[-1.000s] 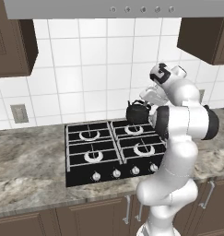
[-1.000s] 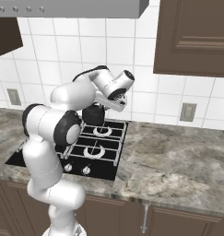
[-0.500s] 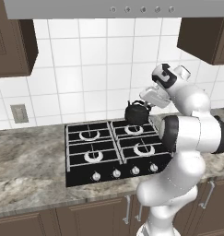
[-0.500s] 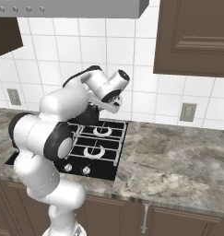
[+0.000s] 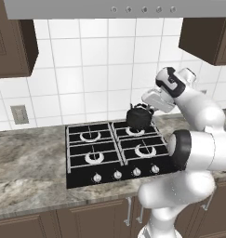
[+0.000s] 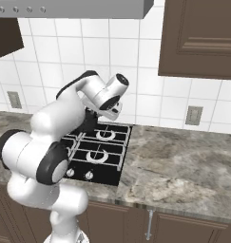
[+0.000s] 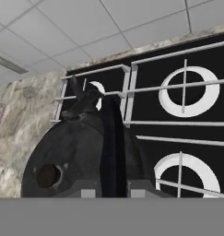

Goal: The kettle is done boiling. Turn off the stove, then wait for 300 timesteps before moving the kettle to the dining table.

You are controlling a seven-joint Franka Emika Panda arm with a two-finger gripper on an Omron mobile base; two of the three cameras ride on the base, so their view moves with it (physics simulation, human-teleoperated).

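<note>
Your jaws are clamped on the thin arched handle of the black kettle (image 7: 81,152), which hangs directly beneath them. It is lifted clear over the rear right burner of the stove (image 5: 115,153), set in the marble worktop (image 5: 30,162).

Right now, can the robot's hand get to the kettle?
Yes, it looks so: the gripper seems shut on the kettle by its handle, above the stove, with nothing between them.
</note>
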